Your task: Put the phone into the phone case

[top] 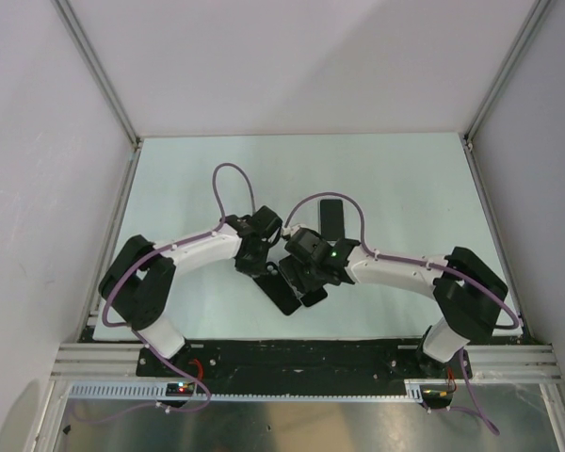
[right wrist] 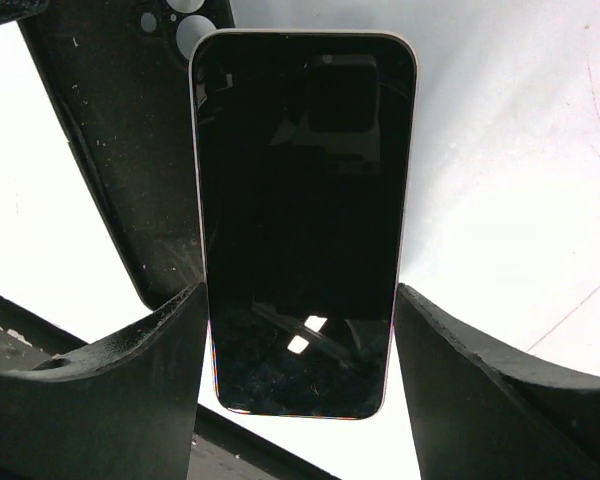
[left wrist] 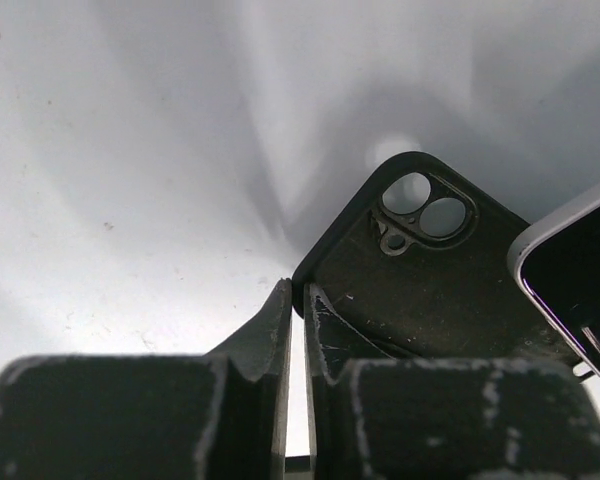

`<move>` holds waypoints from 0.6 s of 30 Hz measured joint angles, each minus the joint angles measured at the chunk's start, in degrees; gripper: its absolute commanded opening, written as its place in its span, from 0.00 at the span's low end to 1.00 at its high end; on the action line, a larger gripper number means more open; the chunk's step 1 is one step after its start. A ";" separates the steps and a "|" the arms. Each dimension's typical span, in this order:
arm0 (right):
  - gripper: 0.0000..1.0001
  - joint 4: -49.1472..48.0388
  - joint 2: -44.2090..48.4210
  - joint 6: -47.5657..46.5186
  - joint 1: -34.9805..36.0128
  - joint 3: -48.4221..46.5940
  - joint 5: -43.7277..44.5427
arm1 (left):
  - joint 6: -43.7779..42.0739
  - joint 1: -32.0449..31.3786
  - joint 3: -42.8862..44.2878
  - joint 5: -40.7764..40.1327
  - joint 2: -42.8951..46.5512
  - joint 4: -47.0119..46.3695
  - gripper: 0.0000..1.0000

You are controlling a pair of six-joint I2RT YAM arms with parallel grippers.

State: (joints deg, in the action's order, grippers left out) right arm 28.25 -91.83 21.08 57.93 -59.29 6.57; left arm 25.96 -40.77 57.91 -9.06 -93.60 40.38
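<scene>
Pale and faintly green, the surface [top: 405, 188] sits boxed in by plain white walls [top: 311, 56], and both arms meet over its middle. The right gripper [right wrist: 300, 300] stands wide, its two fingers pressed against the long sides of the phone [right wrist: 300, 180] near its lower end. The dark screen faces back toward the wrist, and the rest of the phone reaches out past the fingertips. The phone case [left wrist: 410, 290] is black and lies open side up. It sits under and to the left of that gripper, partly beneath the phone. The left gripper [left wrist: 296, 300] is nearly closed, with only a thin slit between its tips, which pinch the case's rim. The camera cutout [left wrist: 427, 212] lies ahead of those tips and to their right.
</scene>
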 measured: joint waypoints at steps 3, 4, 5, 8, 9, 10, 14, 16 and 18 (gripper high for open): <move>0.37 0.11 -1.38 0.04 0.24 -1.16 0.04 | 0.50 0.76 -0.15 0.00 -0.02 0.94 0.18; 0.37 0.13 -1.70 0.11 0.28 -1.49 0.04 | 0.57 0.96 -0.15 -0.02 -0.02 0.98 0.21; 0.37 0.17 -2.12 0.26 0.31 -1.95 0.13 | 0.63 1.16 -0.15 -0.02 -0.02 1.01 0.23; 0.38 0.11 -2.58 0.31 0.37 -2.49 0.22 | 0.68 1.64 -0.15 0.04 0.31 1.20 0.34; 0.38 0.11 -2.62 0.31 0.42 -2.73 0.24 | 0.79 1.73 -0.15 0.17 0.59 1.31 0.37; 0.38 0.13 -2.62 0.31 0.52 -3.04 0.24 | 0.85 1.86 -0.15 0.22 0.94 1.44 0.39; 0.38 -0.37 -3.02 0.28 1.01 -4.48 0.26 | 1.11 2.78 -0.15 0.22 2.78 1.90 0.41; 0.38 -0.74 -3.63 -0.17 1.40 -5.49 0.09 | 1.64 3.74 -0.17 0.09 3.96 2.19 0.40; 0.37 -1.03 -4.92 -1.44 2.47 -6.56 -0.50 | 2.64 5.55 -0.17 -0.17 6.23 1.64 0.38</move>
State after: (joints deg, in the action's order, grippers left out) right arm 27.22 -96.75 19.64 60.40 -65.84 6.07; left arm 28.60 -35.22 57.74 -9.23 -87.37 42.02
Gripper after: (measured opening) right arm 0.716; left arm 0.401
